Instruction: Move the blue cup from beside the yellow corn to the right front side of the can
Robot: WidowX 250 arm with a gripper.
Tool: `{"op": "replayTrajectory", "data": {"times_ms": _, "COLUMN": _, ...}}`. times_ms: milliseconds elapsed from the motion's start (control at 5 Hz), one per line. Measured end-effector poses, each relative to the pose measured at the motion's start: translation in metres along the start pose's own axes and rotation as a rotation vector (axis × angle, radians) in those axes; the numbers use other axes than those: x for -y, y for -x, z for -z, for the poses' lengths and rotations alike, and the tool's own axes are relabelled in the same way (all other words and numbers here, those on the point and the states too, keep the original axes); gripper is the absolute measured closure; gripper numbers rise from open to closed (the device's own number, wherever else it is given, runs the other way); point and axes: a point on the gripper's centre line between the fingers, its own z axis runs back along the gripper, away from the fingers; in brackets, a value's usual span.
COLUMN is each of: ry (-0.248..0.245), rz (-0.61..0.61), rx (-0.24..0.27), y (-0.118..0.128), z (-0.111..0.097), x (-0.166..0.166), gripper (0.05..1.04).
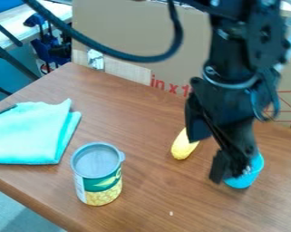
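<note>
- Two fingers spread apart on the black hand [208, 156]: released, with nothing gripped, pointing down over the right half of the counter [141, 190].
- Just beside the hand, on the counter: a yellow oblong object [184, 147], lying down with its rounded end toward the camera, upper end partly hidden.
- Behind the hand's lower finger: a bright blue, rounded object [247, 174], partly covered; contact with the finger impossible to tell.
- Left of the yellow object, well apart from the hand: a tin can [99, 179], upright, with a grey top and a green label showing yellow corn kernels.
- Farther left: a folded turquoise cloth [29, 136], flat on the counter, with a slim dark item [3, 111] at its upper left edge.
- Along the far edge: a cardboard sheet [129, 27], upright, with red print.
</note>
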Motion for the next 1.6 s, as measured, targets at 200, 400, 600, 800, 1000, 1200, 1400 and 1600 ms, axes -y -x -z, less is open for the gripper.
{"op": "replayTrajectory", "data": {"times_ms": 200, "ry": 0.059, "rz": -0.03, "rx": 0.027, "y": -0.007, "z": 0.015, "x": -0.008, "gripper": 0.081}}
{"op": "replayTrajectory", "data": {"times_ms": 400, "ry": 0.099, "rz": -0.059, "rx": -0.055, "y": -0.017, "z": 0.027, "x": -0.009, "gripper": 0.081}}
{"op": "replayTrajectory", "data": {"times_ms": 600, "ry": 0.106, "rz": -0.044, "rx": -0.074, "y": -0.031, "z": 0.03, "x": -0.011, "gripper": 0.081}}
{"op": "replayTrajectory", "data": {"times_ms": 800, "ry": 0.109, "rz": -0.037, "rx": -0.087, "y": -0.039, "z": 0.036, "x": -0.01, "gripper": 0.081}}
{"op": "replayTrajectory", "data": {"times_ms": 1000, "ry": 0.108, "rz": -0.045, "rx": -0.101, "y": -0.04, "z": 0.044, "x": -0.013, "gripper": 0.081}}
{"op": "replayTrajectory", "data": {"times_ms": 1200, "ry": 0.089, "rz": -0.044, "rx": -0.09, "y": -0.045, "z": 0.054, "x": -0.016, "gripper": 0.081}}
{"op": "replayTrajectory", "data": {"times_ms": 1400, "ry": 0.096, "rz": -0.049, "rx": -0.074, "y": -0.051, "z": 0.065, "x": -0.019, "gripper": 0.081}}
{"op": "replayTrajectory", "data": {"times_ms": 1600, "ry": 0.112, "rz": -0.05, "rx": -0.079, "y": -0.059, "z": 0.078, "x": -0.02, "gripper": 0.081}}
